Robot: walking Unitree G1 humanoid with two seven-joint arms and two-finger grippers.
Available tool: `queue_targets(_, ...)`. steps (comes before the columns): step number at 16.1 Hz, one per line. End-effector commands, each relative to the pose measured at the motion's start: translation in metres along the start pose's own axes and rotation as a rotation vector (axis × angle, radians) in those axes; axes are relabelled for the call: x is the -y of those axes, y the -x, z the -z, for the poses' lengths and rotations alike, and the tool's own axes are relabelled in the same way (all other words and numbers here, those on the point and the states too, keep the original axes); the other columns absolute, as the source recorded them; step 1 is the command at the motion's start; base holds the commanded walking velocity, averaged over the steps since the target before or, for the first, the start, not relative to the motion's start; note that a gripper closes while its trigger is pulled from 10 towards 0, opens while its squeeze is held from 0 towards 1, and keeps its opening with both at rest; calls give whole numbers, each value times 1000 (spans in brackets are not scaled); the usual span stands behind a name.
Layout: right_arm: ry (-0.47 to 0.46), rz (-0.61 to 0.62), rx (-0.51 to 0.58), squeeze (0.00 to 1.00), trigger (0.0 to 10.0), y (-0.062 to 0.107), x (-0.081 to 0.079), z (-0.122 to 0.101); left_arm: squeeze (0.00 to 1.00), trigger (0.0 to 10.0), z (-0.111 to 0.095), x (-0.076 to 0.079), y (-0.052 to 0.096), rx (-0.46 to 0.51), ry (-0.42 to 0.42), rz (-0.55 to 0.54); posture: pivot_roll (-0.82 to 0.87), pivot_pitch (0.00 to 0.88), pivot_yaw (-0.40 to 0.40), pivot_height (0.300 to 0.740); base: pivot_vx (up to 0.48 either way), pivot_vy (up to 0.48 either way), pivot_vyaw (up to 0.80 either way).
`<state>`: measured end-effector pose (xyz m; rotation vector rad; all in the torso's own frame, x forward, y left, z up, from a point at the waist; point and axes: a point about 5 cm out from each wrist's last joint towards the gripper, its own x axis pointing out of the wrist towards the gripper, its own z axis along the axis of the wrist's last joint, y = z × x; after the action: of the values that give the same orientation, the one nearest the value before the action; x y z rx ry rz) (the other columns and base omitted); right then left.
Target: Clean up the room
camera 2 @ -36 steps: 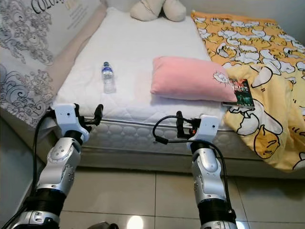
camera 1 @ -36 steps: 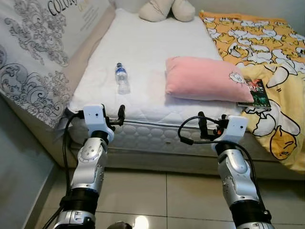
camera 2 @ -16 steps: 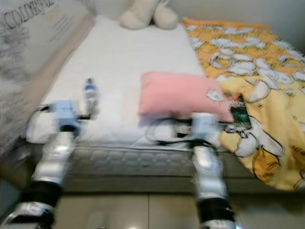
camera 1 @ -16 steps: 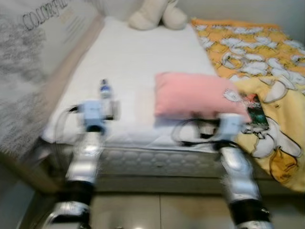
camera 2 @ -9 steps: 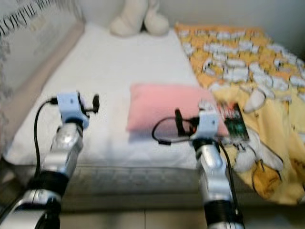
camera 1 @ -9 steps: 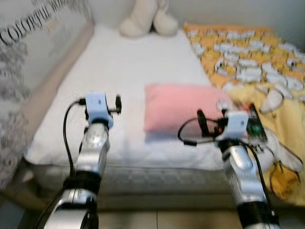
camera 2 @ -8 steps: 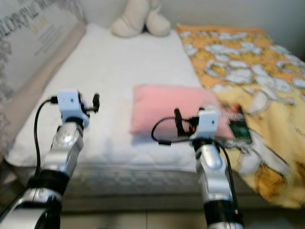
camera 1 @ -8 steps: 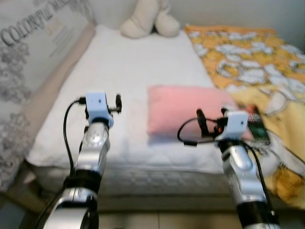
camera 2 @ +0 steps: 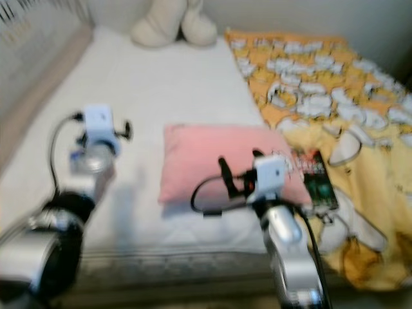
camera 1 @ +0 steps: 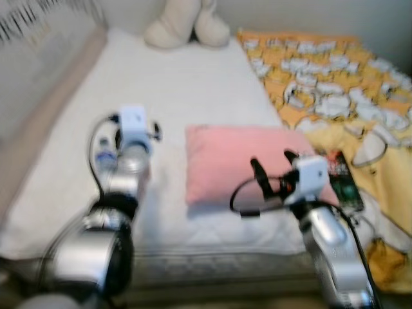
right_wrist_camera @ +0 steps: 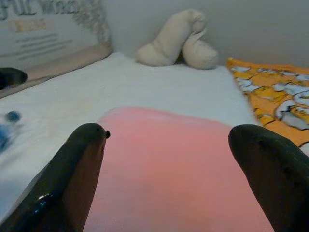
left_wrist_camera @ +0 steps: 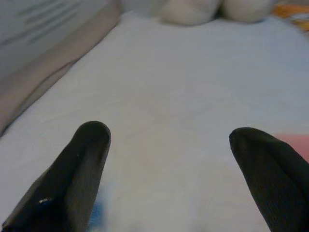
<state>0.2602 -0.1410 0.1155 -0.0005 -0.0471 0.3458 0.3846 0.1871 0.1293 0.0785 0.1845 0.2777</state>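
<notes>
Reaching over the bed [camera 1: 193, 84], both arms look set for a first pickup. The left tool [left_wrist_camera: 169, 159] hovers spread wide just above the clear, blue-labelled water bottle [camera 1: 103, 156] near the left edge; lowering onto it seems next. The right tool [right_wrist_camera: 166, 164], also spread, hangs over the pink pillow [camera 1: 238, 158].

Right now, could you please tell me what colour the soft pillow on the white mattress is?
The pillow is pink, clearest in the right wrist view.
</notes>
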Motion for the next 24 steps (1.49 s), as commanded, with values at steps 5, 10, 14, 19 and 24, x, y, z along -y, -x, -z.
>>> queue_targets(5, -19, -24, -121, 0, 10000, 52, -9, -6, 0, 10000, 26, -8, 2, -129, -36, -67, -320, 87, -125, 740, 0, 0, 0)
queue_targets(10, -50, -45, -246, 0, 10000, 90, -21, -8, 0, 10000, 42, -18, 4, -185, -34, -73, -375, 161, -156, 740, 0, 0, 0)
queue_targets(14, -66, -57, -304, 0, 10000, 106, -26, -13, 0, 10000, 60, -13, 11, -272, -64, -70, -410, 187, -183, 740, 0, 0, 0)
queue_targets(19, -68, -57, -340, 0, 10000, 112, -25, -14, 0, 10000, 74, -32, 16, -319, -242, -231, -420, 187, -190, 740, 0, 0, 0)
queue_targets(24, -78, -66, -352, 0, 10000, 107, -25, -10, 0, 10000, 76, -62, 16, -322, -350, -317, -385, 177, -178, 740, 0, 0, 0)
